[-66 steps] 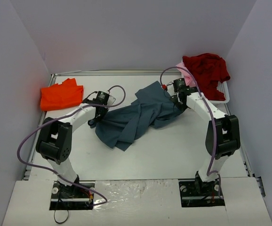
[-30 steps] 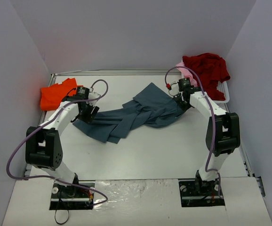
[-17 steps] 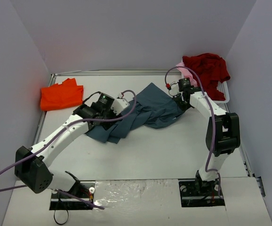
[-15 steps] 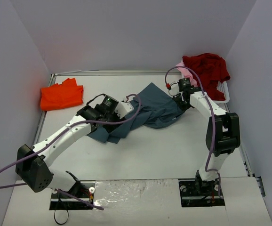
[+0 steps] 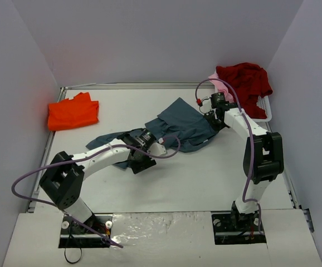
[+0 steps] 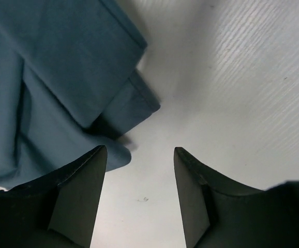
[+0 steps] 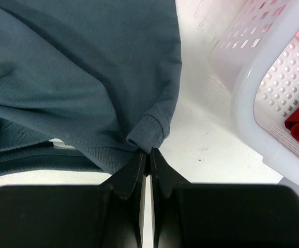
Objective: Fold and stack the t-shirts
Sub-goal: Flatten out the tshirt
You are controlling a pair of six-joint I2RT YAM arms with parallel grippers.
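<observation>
Well, from my screen the left gripper [image 6: 139, 151] is held low over the table [image 5: 205, 172], near the middle. Its jaws stand apart at a medium width. Between the two dark fingers [image 6: 77, 196] I see only bare white surface, so it holds nothing. The near edge of the slate blue-grey t-shirt [image 5: 180, 125] lies just in front of it and to the left in the left wrist view, with a folded corner and a hem close to the fingertips but not between them.

The right gripper [image 7: 145, 153] is fully closed, its jaws pressed together. A bunched piece of the shirt's hem sits exactly at the tips, and as far as I can judge it is pinched there. This is the right end of the shirt, beside the white basket [image 7: 248, 103].

The blue-grey shirt itself is spread in loose folds across the middle of the table, from the left arm up to the right gripper.

The orange t-shirt [image 5: 73, 113] lies folded flat at the far left side of the table, well apart from the grey one. The dark red t-shirt [image 5: 244, 80] is heaped in the basket at the far right corner, and the pale pink t-shirt [image 5: 216, 78] shows at its left edge.
</observation>
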